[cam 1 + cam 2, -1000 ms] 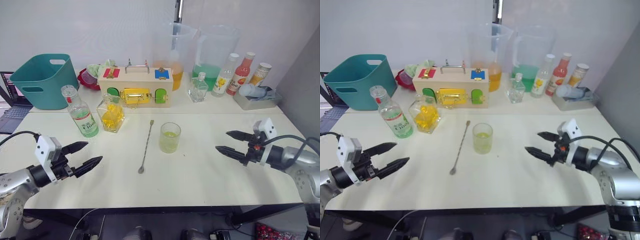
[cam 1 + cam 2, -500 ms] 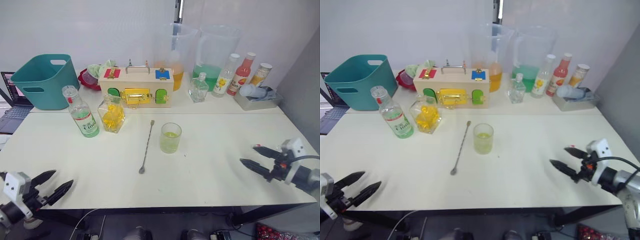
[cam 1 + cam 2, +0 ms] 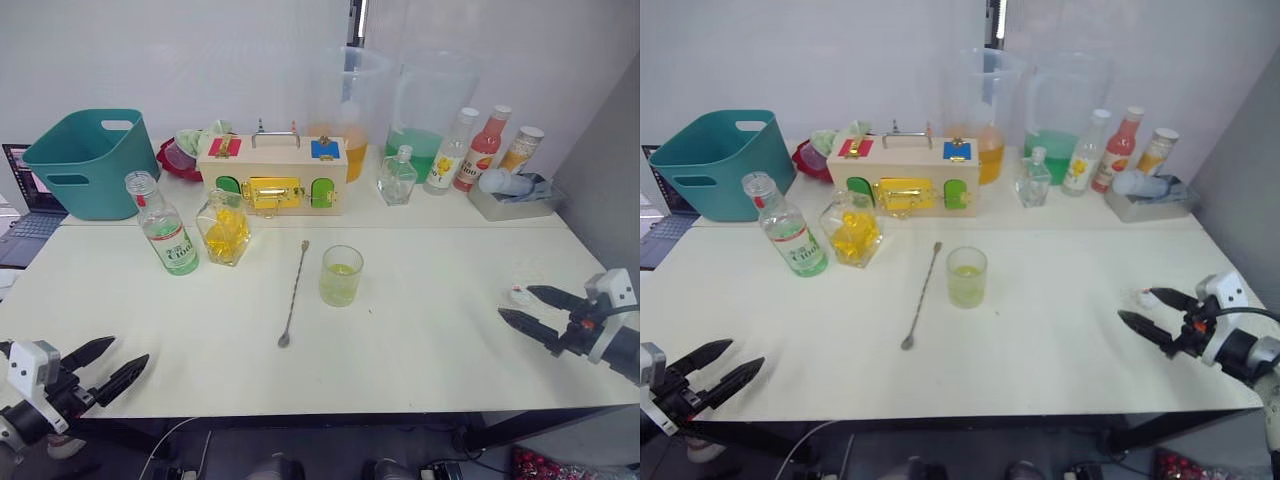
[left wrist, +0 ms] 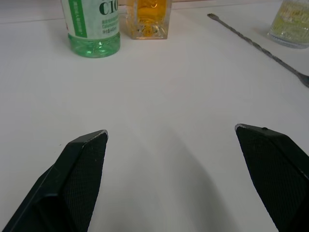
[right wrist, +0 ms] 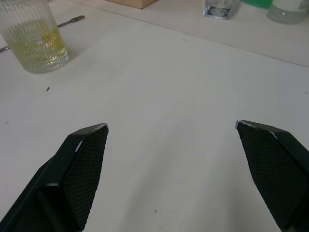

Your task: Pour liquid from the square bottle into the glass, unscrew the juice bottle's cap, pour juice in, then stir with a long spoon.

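The juice bottle (image 3: 168, 237), label reading "C10", stands beside the square bottle (image 3: 224, 228), left of the long spoon (image 3: 293, 294) and the glass (image 3: 340, 276). Left gripper (image 3: 107, 367) and right gripper (image 3: 533, 310): fingers spread, empty, near the table's front corners.

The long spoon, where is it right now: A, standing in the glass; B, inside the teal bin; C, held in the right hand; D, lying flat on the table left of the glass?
D: the long spoon lies flat on the table, just left of the glass, touching neither hand.
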`<action>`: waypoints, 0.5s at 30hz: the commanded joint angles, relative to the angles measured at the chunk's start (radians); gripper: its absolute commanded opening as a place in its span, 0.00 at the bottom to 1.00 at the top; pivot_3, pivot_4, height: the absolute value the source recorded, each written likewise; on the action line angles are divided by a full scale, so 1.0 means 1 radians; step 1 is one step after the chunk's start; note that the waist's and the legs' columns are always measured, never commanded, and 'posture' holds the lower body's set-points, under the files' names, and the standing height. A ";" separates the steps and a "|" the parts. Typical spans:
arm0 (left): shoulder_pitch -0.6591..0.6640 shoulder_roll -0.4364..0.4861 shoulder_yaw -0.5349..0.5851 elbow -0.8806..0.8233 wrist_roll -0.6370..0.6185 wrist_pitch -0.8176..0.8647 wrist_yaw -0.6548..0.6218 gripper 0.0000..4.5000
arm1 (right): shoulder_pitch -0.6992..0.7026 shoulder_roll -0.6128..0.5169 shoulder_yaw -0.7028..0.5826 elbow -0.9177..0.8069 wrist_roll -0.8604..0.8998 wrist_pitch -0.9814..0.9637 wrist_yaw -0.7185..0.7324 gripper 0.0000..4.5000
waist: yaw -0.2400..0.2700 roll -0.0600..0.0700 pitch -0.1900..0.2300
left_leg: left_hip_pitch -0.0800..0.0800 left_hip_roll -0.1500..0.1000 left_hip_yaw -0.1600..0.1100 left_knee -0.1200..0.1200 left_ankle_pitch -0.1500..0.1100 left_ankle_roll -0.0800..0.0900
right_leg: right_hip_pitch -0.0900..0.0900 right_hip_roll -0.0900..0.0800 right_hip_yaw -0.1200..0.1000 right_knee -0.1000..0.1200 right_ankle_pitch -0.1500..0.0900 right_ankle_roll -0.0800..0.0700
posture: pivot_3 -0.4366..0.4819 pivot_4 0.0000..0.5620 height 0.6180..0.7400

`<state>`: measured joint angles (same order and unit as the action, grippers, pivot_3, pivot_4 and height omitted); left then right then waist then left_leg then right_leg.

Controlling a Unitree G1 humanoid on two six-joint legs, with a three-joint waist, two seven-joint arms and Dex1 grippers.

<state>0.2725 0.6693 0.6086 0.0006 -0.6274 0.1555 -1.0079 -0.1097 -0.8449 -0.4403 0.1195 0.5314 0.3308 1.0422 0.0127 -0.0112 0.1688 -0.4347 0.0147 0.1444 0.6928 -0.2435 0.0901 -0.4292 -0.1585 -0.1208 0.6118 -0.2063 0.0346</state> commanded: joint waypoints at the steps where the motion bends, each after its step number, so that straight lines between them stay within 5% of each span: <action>1: -0.021 -0.019 -0.038 -0.133 0.009 0.044 0.097 0.99 | -0.039 -0.003 0.007 -0.066 0.052 0.043 0.018 1.00 | 0.001 0.000 0.000 | 0.000 0.000 0.000 0.000 0.000 0.000 | 0.000 0.000 0.000 0.000 0.000 0.000 | 0.48 0.27 0.94; 10: -0.053 -0.134 -0.189 -0.450 0.035 0.234 0.410 0.99 | -0.166 -0.016 0.054 -0.171 0.169 0.210 0.048 1.00 | 0.002 0.000 0.000 | 0.000 0.000 0.000 0.000 0.000 0.000 | 0.006 0.000 -0.001 0.001 0.001 0.000 | 0.48 0.27 0.94; 15: -0.211 -0.201 -0.386 -0.547 0.100 0.402 0.619 0.99 | -0.204 -0.049 0.130 -0.321 0.229 0.292 0.107 1.00 | 0.013 0.001 0.000 | 0.000 -0.001 0.000 0.002 0.000 0.001 | 0.007 0.005 -0.001 0.001 0.001 0.001 | 0.48 0.27 0.94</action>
<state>0.0901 0.4713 0.2578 -0.4966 -0.5459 0.5187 -0.4471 -0.2970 -0.8629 -0.3032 -0.1355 0.7204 0.6046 1.1250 0.0254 -0.0103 0.1687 -0.4348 0.0138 0.1442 0.6951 -0.2434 0.0907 -0.4224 -0.1524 -0.1211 0.6124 -0.2048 0.0362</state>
